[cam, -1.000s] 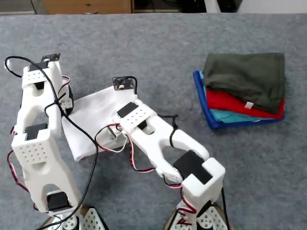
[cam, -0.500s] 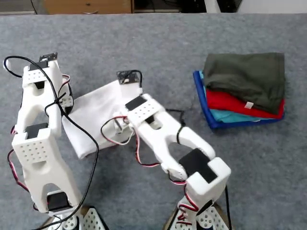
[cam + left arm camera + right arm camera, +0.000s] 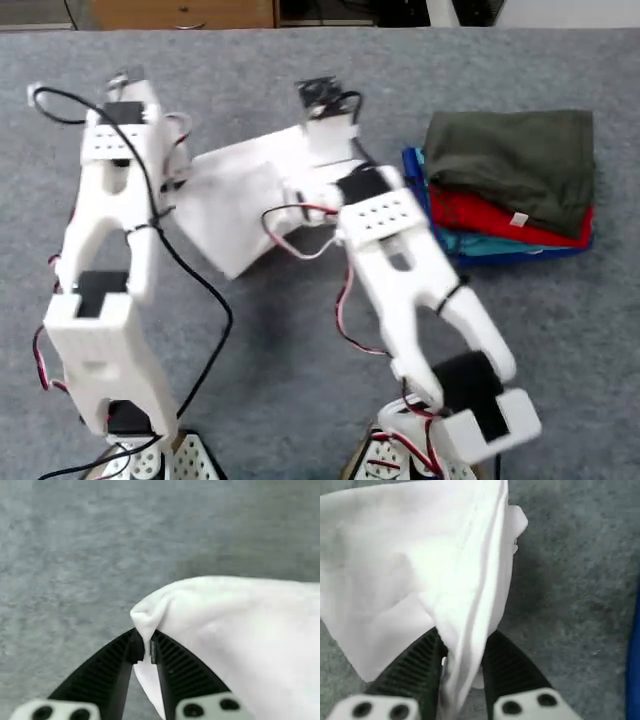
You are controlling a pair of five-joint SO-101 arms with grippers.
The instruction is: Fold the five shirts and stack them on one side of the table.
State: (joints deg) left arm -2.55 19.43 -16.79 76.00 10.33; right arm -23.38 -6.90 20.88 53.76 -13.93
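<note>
The white shirt point(image 3: 235, 200), folded into a rough rectangle, is held at two ends in the upper middle of the high view. It lies just left of the stack point(image 3: 480, 215) of four folded shirts at the upper right of the bench point(image 3: 300, 80). The left tool point(image 3: 144, 649) is closed tight on a bunched corner of the cloth. The right tool point(image 3: 462, 652) is clamped over a thick folded edge, with layers pinched between its jaws. The step in hand is judged to be the carrying of this fifth shirt onto the stack. To do this well, both grips should be held firm and the two ends carried level and taut, so that the fold is not let sag open. The shirt should be raised clear of the olive shirt point(image 3: 510, 150) on top before it is brought across, so that the stack is not pushed askew. It should then be lowered squarely with edges matched, and the tools opened only once the cloth is resting.
</note>
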